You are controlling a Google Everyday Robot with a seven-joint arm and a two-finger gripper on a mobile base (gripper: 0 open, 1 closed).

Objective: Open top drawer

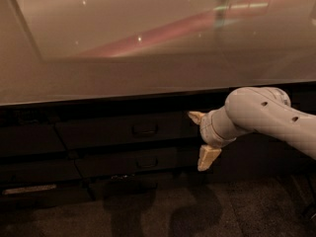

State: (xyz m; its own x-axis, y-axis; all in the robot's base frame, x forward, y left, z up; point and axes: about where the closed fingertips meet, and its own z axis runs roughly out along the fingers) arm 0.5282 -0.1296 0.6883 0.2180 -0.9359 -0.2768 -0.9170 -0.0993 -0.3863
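Note:
The top drawer (pixel 123 131) is a wide dark front under the counter edge, with a small curved handle (pixel 144 130) at its centre, and it looks flush with the cabinet. My gripper (pixel 202 138) hangs off the white arm (pixel 261 116) to the right of that handle, level with the drawer's right end. Its two pale fingers (pixel 208 158) are spread apart, one up and one down, with nothing between them.
A glossy brown countertop (pixel 148 58) fills the upper half. Below the top drawer sits a slimmer dark drawer (pixel 131 163) with its own handle. More dark fronts lie to the left (pixel 29 142). Dark speckled floor (pixel 148 211) runs along the bottom.

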